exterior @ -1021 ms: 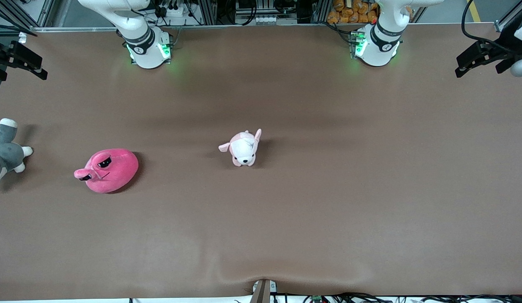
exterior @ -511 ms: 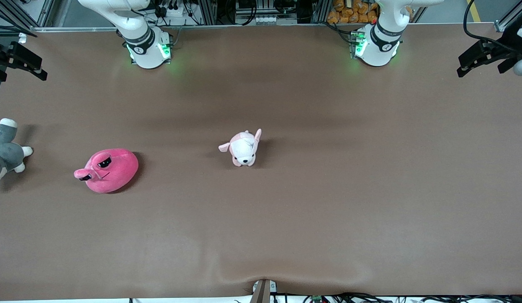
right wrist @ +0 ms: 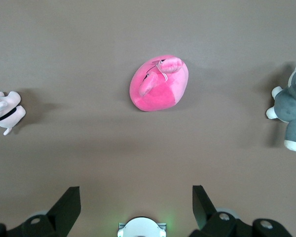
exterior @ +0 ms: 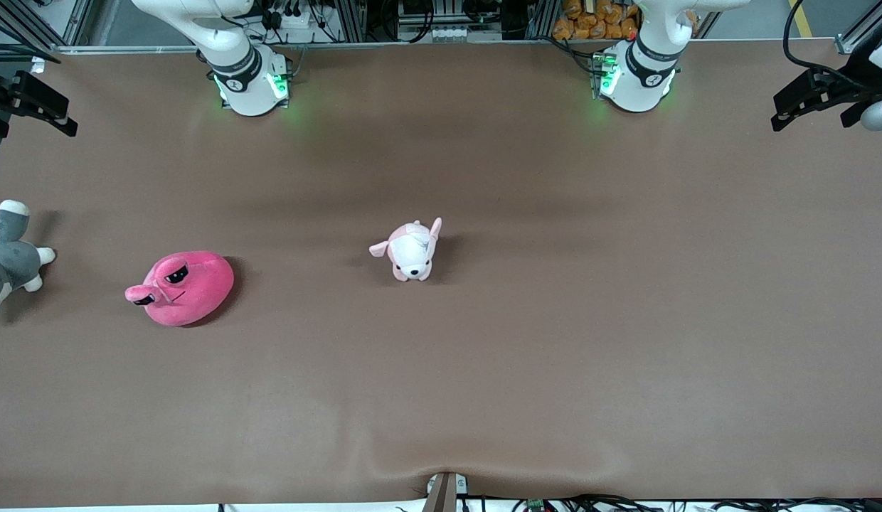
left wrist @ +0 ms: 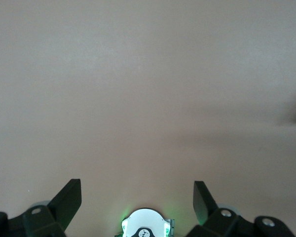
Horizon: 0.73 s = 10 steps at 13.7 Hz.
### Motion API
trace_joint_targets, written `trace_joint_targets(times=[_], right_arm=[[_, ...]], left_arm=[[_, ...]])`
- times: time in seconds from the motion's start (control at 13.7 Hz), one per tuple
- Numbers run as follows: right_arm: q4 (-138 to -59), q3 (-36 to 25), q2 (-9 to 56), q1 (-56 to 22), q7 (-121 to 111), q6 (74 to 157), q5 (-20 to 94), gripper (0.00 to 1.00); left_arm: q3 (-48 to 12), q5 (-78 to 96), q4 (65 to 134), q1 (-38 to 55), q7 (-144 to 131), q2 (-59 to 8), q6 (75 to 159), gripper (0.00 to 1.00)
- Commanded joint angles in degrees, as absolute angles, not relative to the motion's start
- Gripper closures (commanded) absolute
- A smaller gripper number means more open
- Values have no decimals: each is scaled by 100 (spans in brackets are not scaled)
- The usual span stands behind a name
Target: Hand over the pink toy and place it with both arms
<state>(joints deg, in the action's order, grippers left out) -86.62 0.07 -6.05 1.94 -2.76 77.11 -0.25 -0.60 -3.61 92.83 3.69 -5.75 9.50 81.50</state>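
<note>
Across the whole room-wide brown cloth-covered desk (exterior: 555, 355) there is mostly bare surface. At its top edge stand the two white jointed robot arms, the right arm (exterior: 235, 64) and the left arm (exterior: 644, 64), each with green lights at its base. Both wait raised. The right gripper (right wrist: 136, 200) hangs high over the desk above the toys, its black fingers (right wrist: 69, 205) spread wide and holding nothing. The left gripper (left wrist: 137, 200) hangs over bare desk, fingers (left wrist: 202, 200) equally wide and empty. The round hot-pink plush toy with black angry eyes (exterior: 181, 288) lies on the desk toward the right arm's end. The grey-and-white plush animal (exterior: 11, 259) lies at that end's edge, and the smaller pale pink-and-white puppy plush (exterior: 411, 250) sits near the desk's middle.
</note>
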Motion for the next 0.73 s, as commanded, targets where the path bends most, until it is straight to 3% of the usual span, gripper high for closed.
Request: trace_joint_targets(times=[0.0, 0.66], right_arm=[[-8552, 53, -519, 299, -264, 7708, -132, 0], [-8587, 61, -404, 466, -264, 7743, -71, 0]], left_arm=[[-44, -290, 9114, 352, -466, 896, 8024, 0], [-18, -290, 9114, 343, -457, 896, 8024, 0]])
